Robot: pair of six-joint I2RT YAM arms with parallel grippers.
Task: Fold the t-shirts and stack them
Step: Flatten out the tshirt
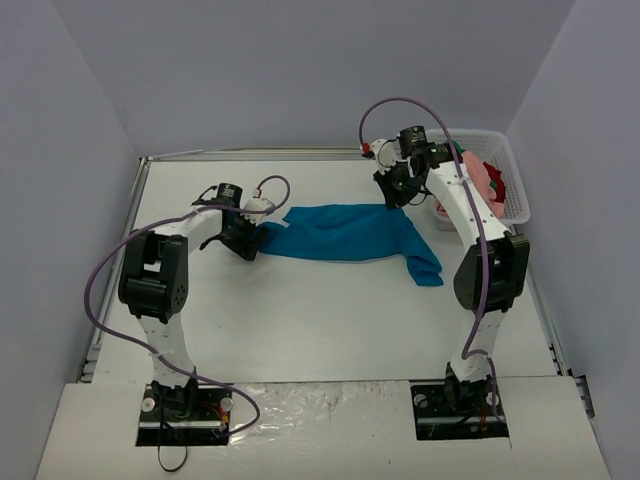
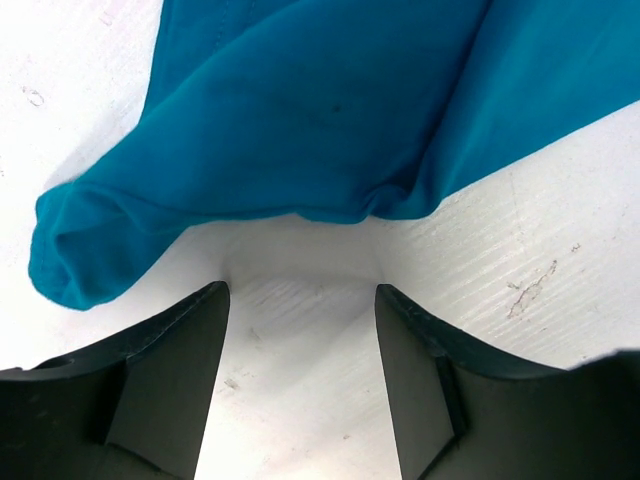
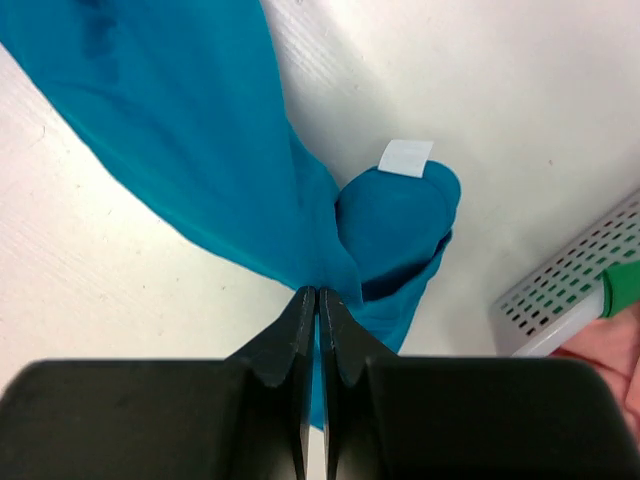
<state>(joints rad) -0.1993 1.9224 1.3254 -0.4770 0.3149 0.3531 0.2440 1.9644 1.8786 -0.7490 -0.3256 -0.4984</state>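
Note:
The teal-blue t-shirt (image 1: 345, 232) lies stretched across the middle of the table, one sleeve trailing toward the right front. My right gripper (image 1: 393, 190) is at its far right end. In the right wrist view its jaws (image 3: 318, 292) are pressed together on a bunched edge of the shirt (image 3: 200, 130), close to the white label (image 3: 405, 157). My left gripper (image 1: 245, 240) is low at the shirt's left end. It is open (image 2: 300, 290) with only bare table between its fingers, and the rumpled cloth (image 2: 300, 110) lies just beyond the tips.
A white mesh basket (image 1: 510, 175) stands at the back right, close to the right arm. It holds a pink shirt (image 1: 478, 182), a red one (image 1: 497, 180) and a green one (image 1: 458, 150). Its corner (image 3: 560, 300) shows beside the right gripper.

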